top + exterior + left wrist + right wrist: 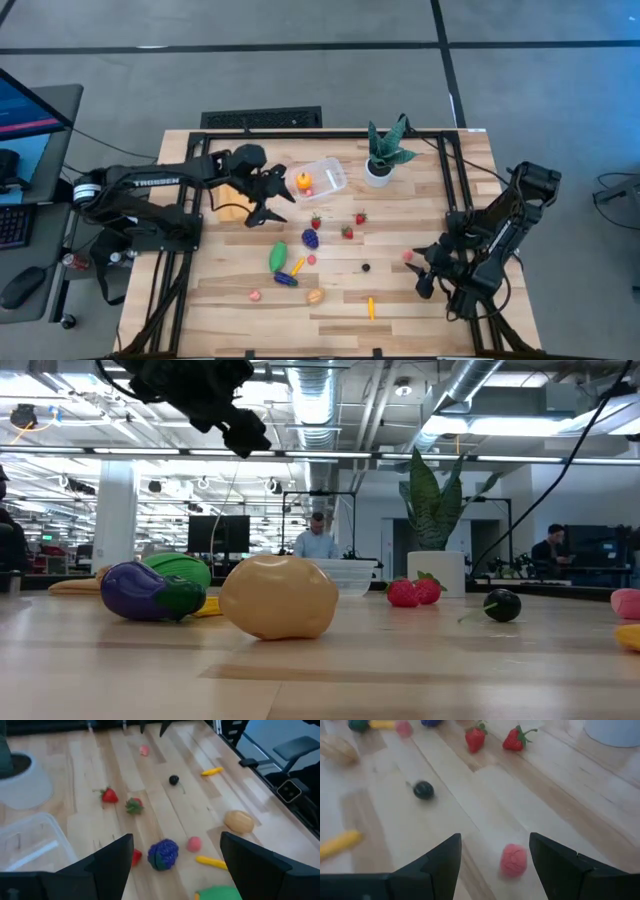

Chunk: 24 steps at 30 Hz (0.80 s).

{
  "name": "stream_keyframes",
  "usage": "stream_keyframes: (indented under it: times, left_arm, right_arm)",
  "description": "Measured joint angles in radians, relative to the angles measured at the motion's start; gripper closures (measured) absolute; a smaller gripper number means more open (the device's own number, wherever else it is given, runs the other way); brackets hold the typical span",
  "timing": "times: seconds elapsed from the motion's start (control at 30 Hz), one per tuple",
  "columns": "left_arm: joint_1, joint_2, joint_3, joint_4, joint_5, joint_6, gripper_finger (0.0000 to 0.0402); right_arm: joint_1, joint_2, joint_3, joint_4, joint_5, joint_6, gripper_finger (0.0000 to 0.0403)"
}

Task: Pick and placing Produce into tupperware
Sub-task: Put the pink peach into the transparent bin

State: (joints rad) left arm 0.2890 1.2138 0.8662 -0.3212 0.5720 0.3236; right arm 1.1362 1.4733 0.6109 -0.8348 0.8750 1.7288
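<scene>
Left claw [273, 203]: spread wide and empty, raised above the table just beside the clear tub [325, 176], over the edge of the yellow cloth [234, 206]. Probably kept high and open so as to drop straight onto the next piece; from its own camera, purple grapes [164, 854] nearly centred between the two fingers, so a likely next pick.

In the tub so far: one orange piece [304, 181] and a small pink one. Parked close to the potted plant [385, 155] at the far side, within short reach of the left arm, which suits a short carry.

Rest of the produce loose on the wood, mostly well apart from one another: three strawberries [347, 232], a green vegetable [278, 257], an eggplant [285, 280], a tan piece [315, 296], a small dark ball [366, 267] and two yellow sticks [371, 308]. Mostly spaced widely enough to be gripped singly without nudging a neighbour.

Right claw [422, 270]: also wide and empty, held low at the right side, aimed at a pink piece [513, 860] lying just ahead between its fingers. Seemingly lined up for a straight close, though not yet touching it
</scene>
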Motion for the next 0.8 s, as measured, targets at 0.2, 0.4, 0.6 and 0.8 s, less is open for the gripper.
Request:
stream_keyframes:
  times: [0.2, 0.4, 0.6, 0.8]
  left_arm:
    - [-0.026, -0.011, -0.027, -0.007, -0.009, -0.031, 0.0113]
    - [-0.031, -0.011, -0.033, -0.002, -0.011, -0.053, 0.0113]
    - [-0.031, -0.011, -0.033, -0.002, -0.012, -0.065, 0.0113]
    - [-0.031, -0.011, -0.033, 0.026, -0.020, -0.067, 0.0113]
  right_arm:
    - [0.001, 0.089, 0.000, -0.001, -0.075, 0.009, 0.0175]
    - [0.002, 0.175, 0.000, 0.010, -0.088, 0.090, 0.0175]
    - [0.002, 0.233, 0.000, 0.018, -0.089, 0.152, 0.0175]
    - [-0.009, 0.254, 0.000, 0.041, -0.090, 0.159, 0.0175]
